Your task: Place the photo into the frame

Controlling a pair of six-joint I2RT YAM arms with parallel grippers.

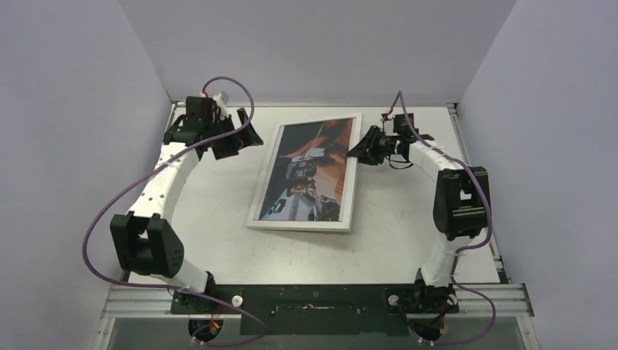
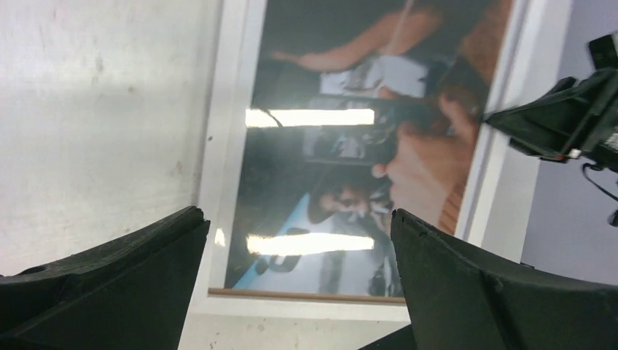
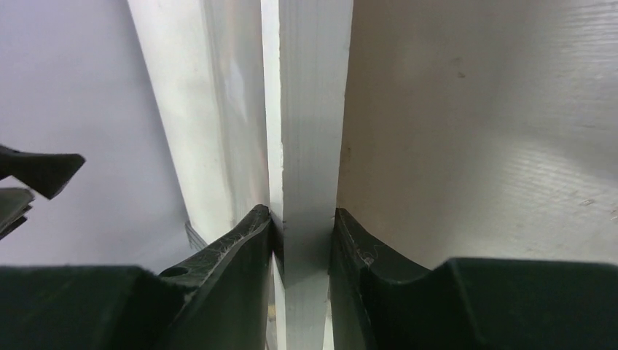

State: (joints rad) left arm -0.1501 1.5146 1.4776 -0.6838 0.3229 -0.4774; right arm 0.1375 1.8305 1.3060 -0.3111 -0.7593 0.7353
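Top view: the frame sits on the table, the photo showing inside it.
Left wrist: your left gripper hangs open beside it.
Right wrist: your right gripper pinches the frame's edge. Tilt it carelessly and the photo could slide out.

Arms are wearing white links, black joints, purple cables; left pincer, right pincer showing matte-black wedge fingers.

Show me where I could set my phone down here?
Bare table lies between the frame and the arm bases, and between frame and left arm. The far end is crowded: left gripper hovers open there, right gripper pinches the frame's edge.
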